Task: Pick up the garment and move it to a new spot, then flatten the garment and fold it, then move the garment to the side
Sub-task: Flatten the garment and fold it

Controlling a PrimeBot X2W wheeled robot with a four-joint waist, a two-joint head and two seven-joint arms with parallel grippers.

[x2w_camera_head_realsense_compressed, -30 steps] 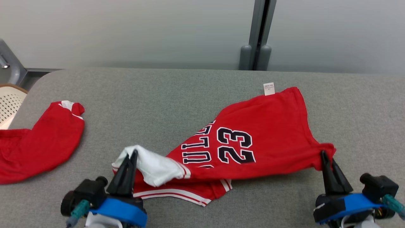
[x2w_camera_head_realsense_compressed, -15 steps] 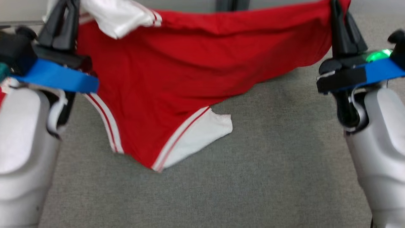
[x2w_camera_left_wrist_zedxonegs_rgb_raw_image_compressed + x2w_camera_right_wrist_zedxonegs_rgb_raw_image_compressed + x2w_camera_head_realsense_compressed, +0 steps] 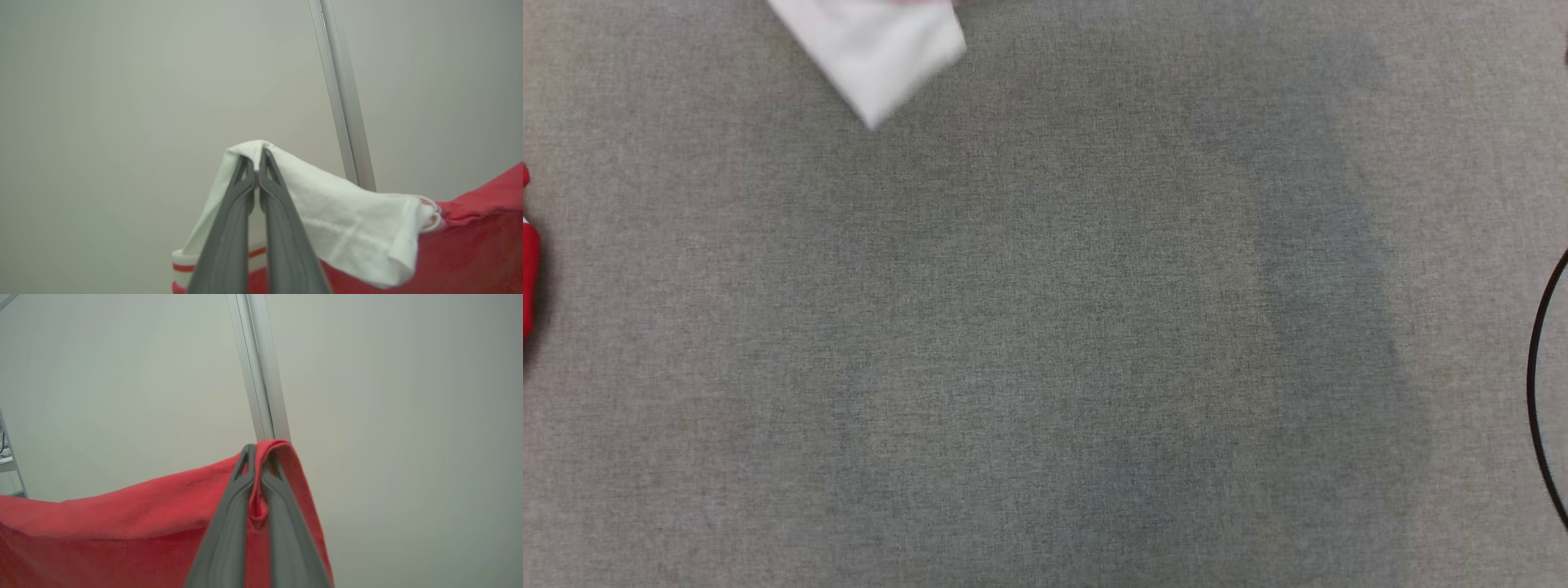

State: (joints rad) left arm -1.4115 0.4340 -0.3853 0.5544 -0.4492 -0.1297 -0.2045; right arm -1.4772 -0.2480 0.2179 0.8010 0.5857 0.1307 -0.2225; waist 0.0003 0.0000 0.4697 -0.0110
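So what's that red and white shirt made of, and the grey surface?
The shirt looks like soft matte knit cloth, perhaps cotton or polyester: it drapes and creases. The grey surface seems woven upholstery fabric: fine speckled weave, no shine.

A grey woven surface point(image 3: 1045, 343) spreads under even light with a soft darker shadow point(image 3: 1331, 310) across its right side, and a pale, plain wall point(image 3: 122, 102) is split by a slim metal strip point(image 3: 345, 122) running up it.
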